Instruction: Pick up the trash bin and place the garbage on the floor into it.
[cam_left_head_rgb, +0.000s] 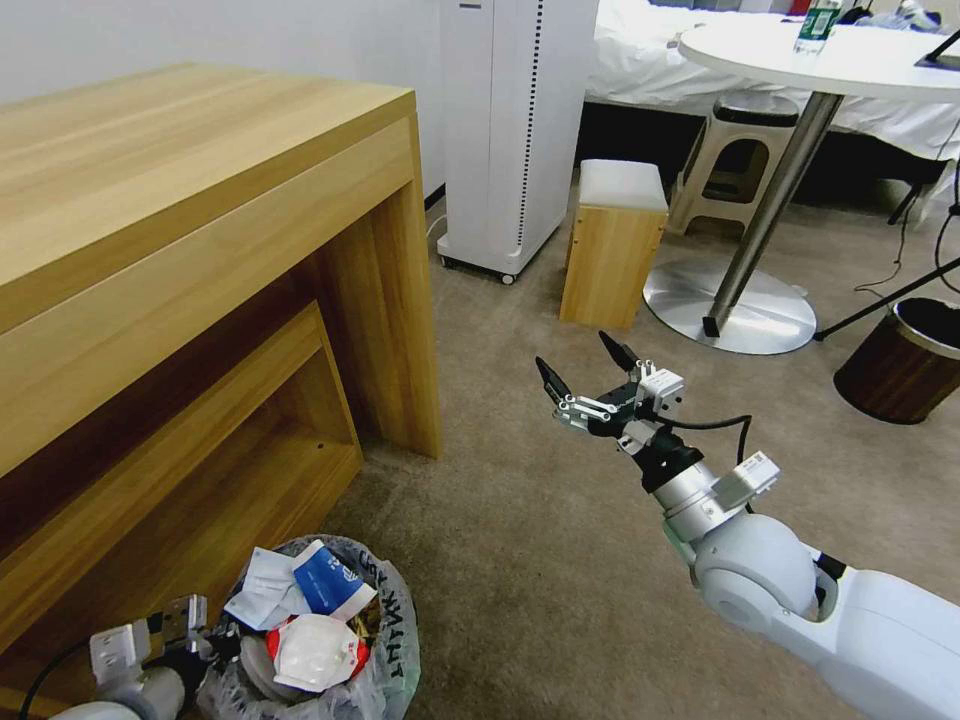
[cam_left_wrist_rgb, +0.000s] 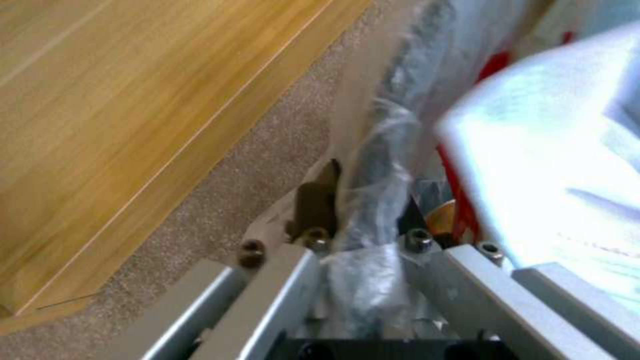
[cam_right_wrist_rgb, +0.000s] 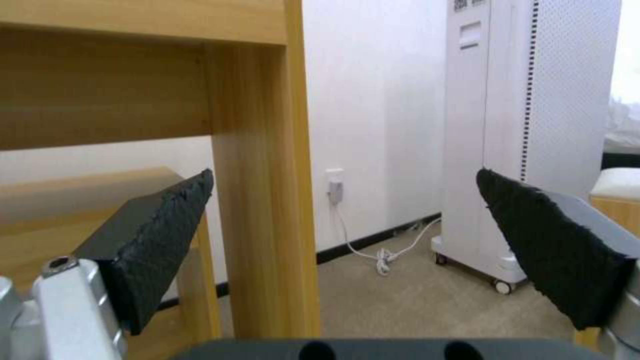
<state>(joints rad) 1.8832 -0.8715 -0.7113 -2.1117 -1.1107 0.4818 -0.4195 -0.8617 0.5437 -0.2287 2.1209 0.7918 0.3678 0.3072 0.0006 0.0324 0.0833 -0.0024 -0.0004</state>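
Trash bin (cam_left_head_rgb: 330, 640) sat on the beige carpet floor (cam_left_head_rgb: 560, 560), close against the open front of the wooden table (cam_left_head_rgb: 200, 250), near its lower shelf edge. Its translucent liner bag with black lettering was bunched over the rim. Inside: a blue-and-white wrapper (cam_left_head_rgb: 325, 583), a red-and-white wrapper (cam_left_head_rgb: 318, 650), crumpled white tissue (cam_left_head_rgb: 262, 590).

My left end effector (cam_left_wrist_rgb: 363, 235) was clamped on the bin's rim, one finger outside the wall and one inside, with liner plastic pinched between. In the head view it sat at the bin's table-side edge (cam_left_head_rgb: 185, 625).

My right end effector (cam_left_head_rgb: 590, 375) hung above bare carpet, well apart from the bin, jaws spread wide and holding nothing. In the right wrist view its black pads (cam_right_wrist_rgb: 163, 227) framed the table leg and a white tower appliance (cam_right_wrist_rgb: 533, 125).

Handling judgement: the bin looked light, its contents all paper and film. The wall seemed stiff enough to carry from a rim pinch, but the liner was thin and slick; I judged it could slide or tear under the pads. A one-sided hold would likely let the bin tilt and spill loose pieces. Best hold appeared to be the rim itself, wall and liner together, kept level.

No litter visible on the carpet stretch in the head view.
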